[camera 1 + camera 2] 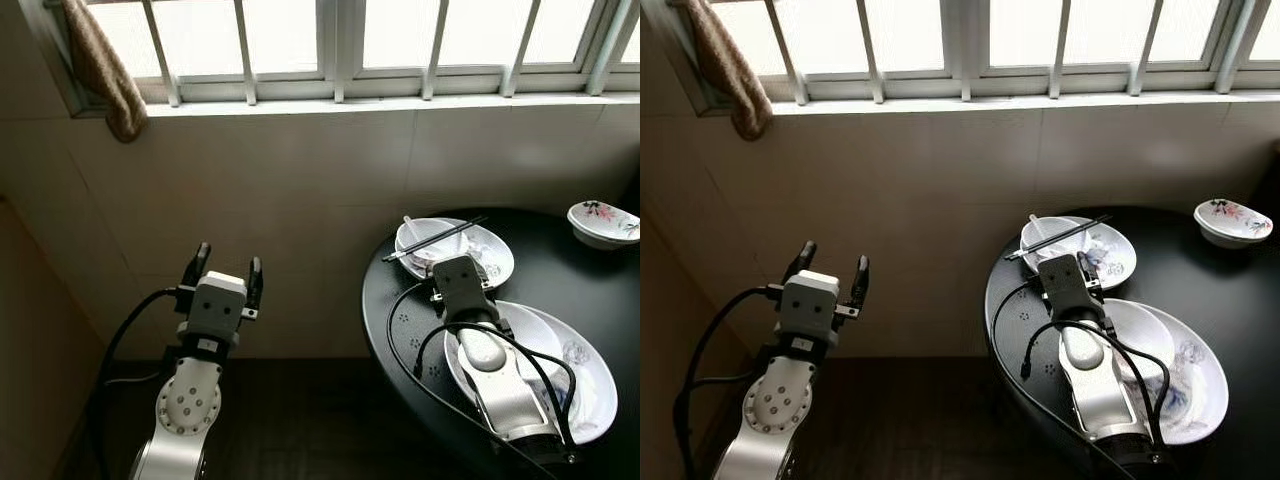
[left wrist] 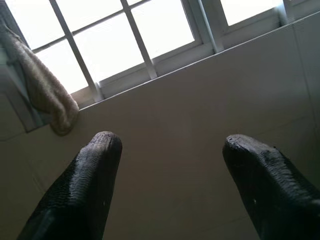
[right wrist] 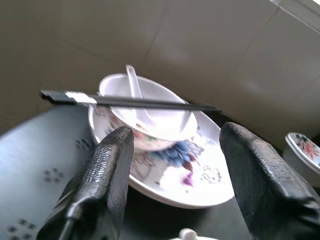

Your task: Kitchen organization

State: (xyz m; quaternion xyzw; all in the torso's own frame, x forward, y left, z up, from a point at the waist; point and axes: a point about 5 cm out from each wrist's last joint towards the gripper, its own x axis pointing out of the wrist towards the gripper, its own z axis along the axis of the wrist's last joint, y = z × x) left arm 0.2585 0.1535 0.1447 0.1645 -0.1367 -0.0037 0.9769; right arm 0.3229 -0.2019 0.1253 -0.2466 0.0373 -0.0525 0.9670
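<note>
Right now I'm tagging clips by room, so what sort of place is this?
Probably a home dining corner: a black round table bearing used plates, a bowl with chopsticks laid across it, under a barred window.

We're seeing a glossy black table (image 1: pixel 590 290), shiny glazed ceramic bowl (image 3: pixel 150 117), and a rough fuzzy cloth towel (image 1: pixel 100 70).

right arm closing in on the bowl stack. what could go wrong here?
1. The chopsticks lie loose across the bowl; the open right hand could knock them off the black table.
2. The bowl sits on a plate near the table's edge, so a push might slide both.
3. The arm's cable could snag the nearer plate.
</note>
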